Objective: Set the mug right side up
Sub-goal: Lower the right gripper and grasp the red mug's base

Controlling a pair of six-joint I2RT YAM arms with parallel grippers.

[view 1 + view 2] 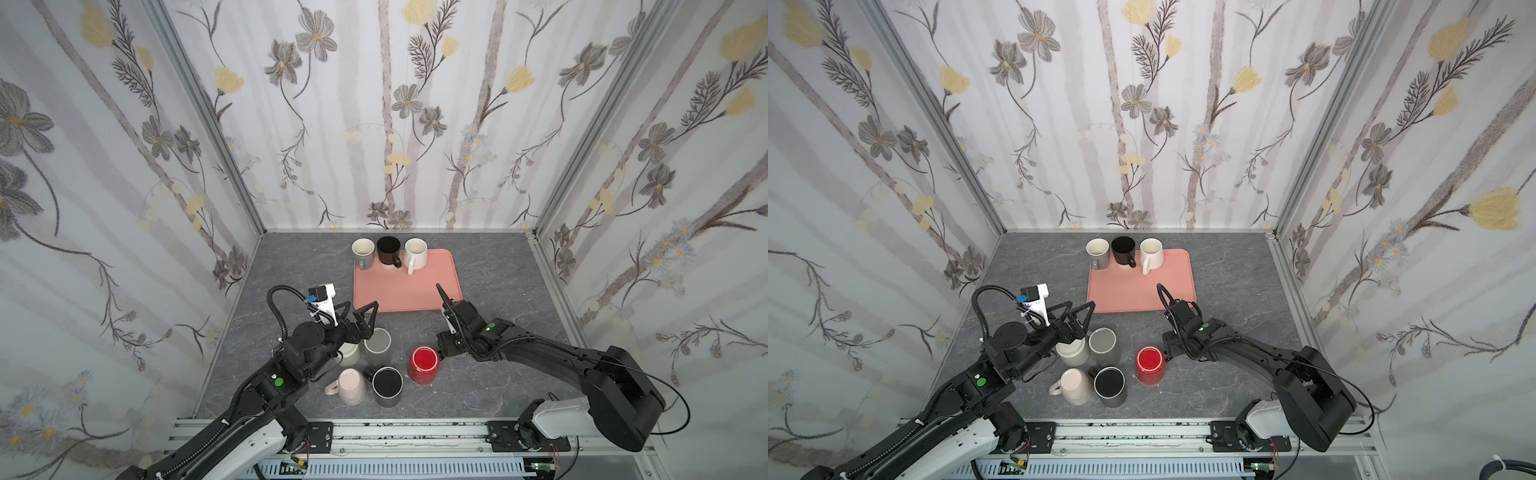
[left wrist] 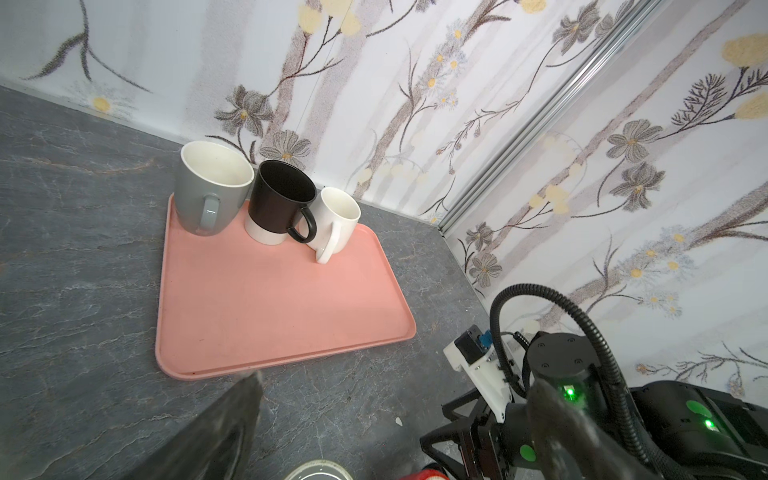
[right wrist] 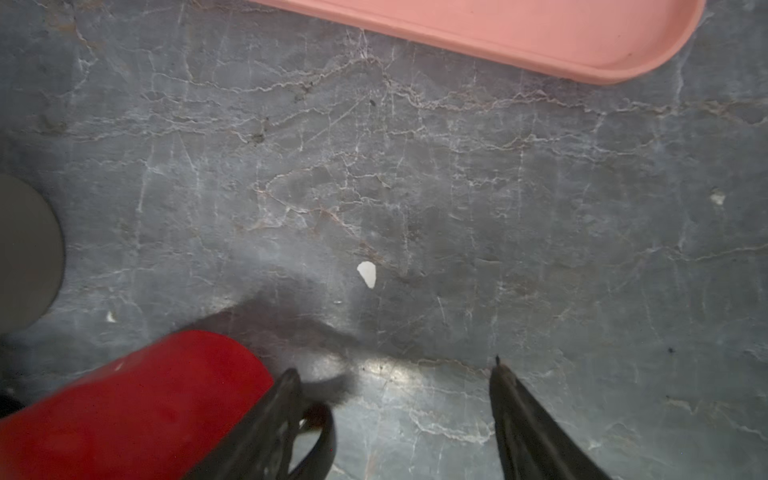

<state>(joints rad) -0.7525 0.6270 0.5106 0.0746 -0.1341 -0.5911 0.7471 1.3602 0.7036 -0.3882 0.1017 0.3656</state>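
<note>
Red mug (image 1: 424, 365) inverted on table (image 1: 478, 386), base up. Right gripper (image 3: 395, 368) fingers apart, one against mug wall, nothing clamped. I'd seat handle squarely, then lift clear before rotating. Left gripper (image 1: 360, 309) wide, empty.

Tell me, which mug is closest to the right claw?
The red mug, the only red one: it stands right beside the right claw; nothing else is that close.
</note>
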